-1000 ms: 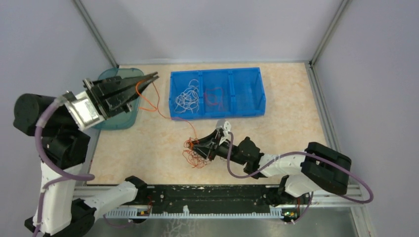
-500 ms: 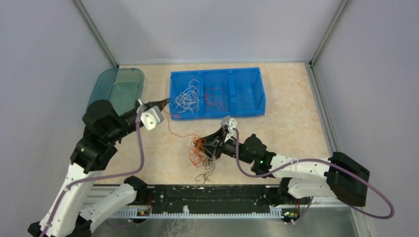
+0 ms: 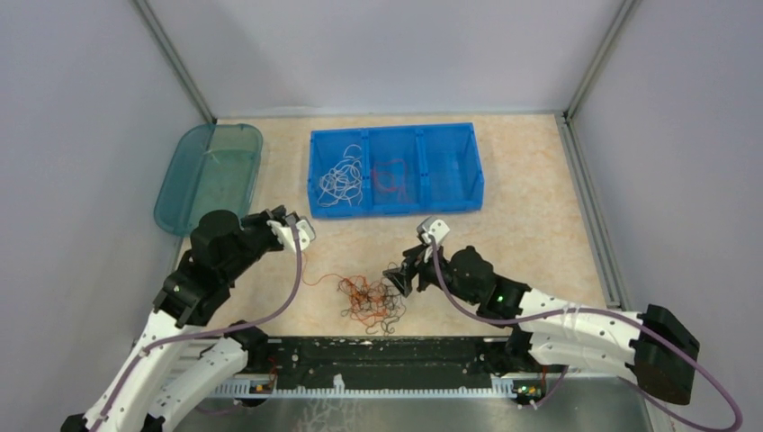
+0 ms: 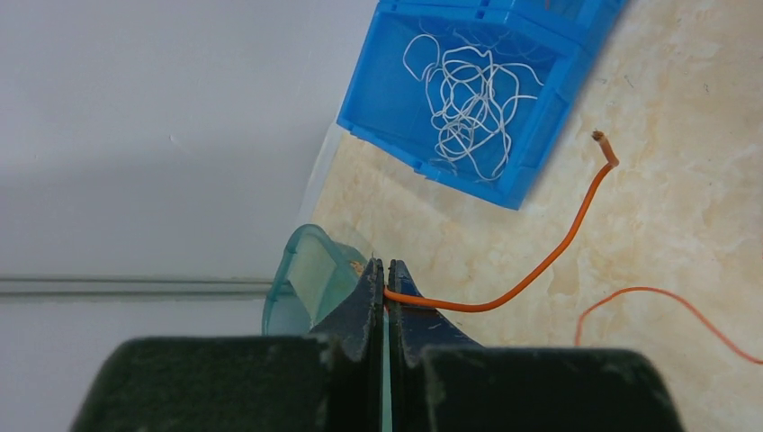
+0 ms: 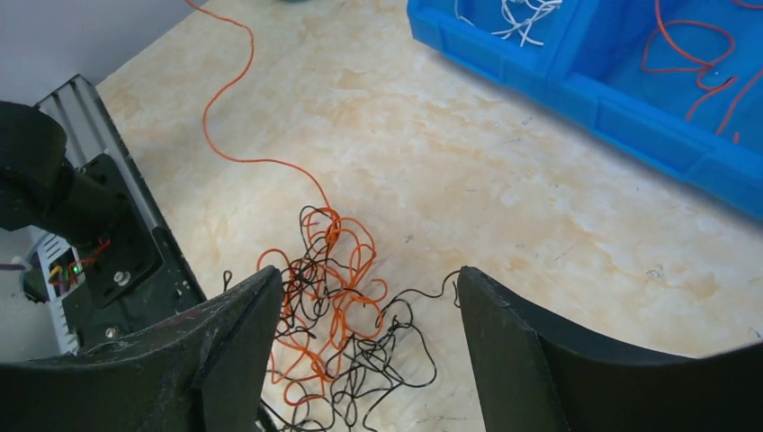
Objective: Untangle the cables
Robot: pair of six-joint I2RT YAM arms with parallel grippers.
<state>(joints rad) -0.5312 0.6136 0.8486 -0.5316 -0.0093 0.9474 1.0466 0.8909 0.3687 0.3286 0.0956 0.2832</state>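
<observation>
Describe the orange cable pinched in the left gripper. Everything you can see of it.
The orange cable is a very thin, flexible, plastic-coated-looking wire. The left gripper is shut on it near one end; the short free end arcs toward the blue bin, ending in a slightly frayed tip. The long side seems to trail over the beige table in loose curves into the orange-and-black tangle, where it cannot be followed.

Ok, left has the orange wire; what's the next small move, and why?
Probably lower the right gripper and close it on the tangle. Its fingers stand open above the clump, and the left gripper is shut on the orange wire that runs into it; pinning the clump should let that wire pull out.
</observation>
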